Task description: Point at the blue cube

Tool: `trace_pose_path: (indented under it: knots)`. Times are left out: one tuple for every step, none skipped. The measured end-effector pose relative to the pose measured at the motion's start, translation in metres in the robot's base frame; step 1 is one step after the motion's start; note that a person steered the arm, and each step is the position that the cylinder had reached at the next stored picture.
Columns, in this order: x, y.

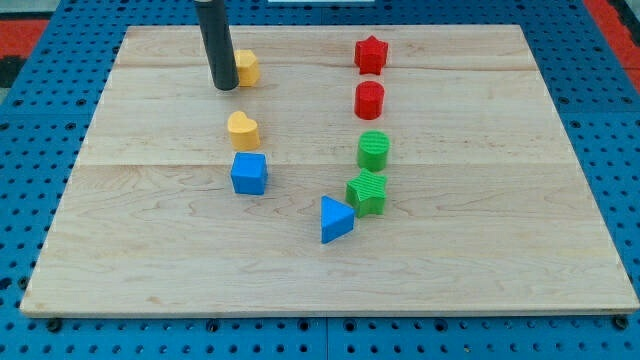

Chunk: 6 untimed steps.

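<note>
One thing matters here: which way the blue cube lies from my tip. No gripper on this rig, just a plain dark rod, so nothing to open or clench and nothing held. My tip sits near the view's top, left of centre, on the pale wooden board, just beside a yellow block whose shape I can't quite make out, sitting at about 2 o'clock from it.

From my tip, the blue cube is at roughly 5 o'clock, a fair way down the board. Slight catch: a yellow heart-shaped block sits between us, just above the cube and looking like it nearly touches it. So I reckon going straight down the line would bump the heart first. Coming down a bit to the view's left and closing in from the cube's 9 o'clock side looks cleaner to me.

Everything else is off to the right and well clear: red star, red cylinder, a green cylinder, a green star-shaped block, and a blue triangular block at the cube's 4 o'clock.
</note>
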<state>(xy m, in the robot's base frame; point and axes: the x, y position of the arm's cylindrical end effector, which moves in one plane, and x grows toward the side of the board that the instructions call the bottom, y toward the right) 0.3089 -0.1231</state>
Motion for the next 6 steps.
trace_pose_path:
  knots:
    - [-0.019,-0.014]
    - [-0.029,-0.005]
    - [-0.030,0.012]
    - [-0.013,0.004]
    - [0.061,-0.001]
    - [0.126,-0.012]
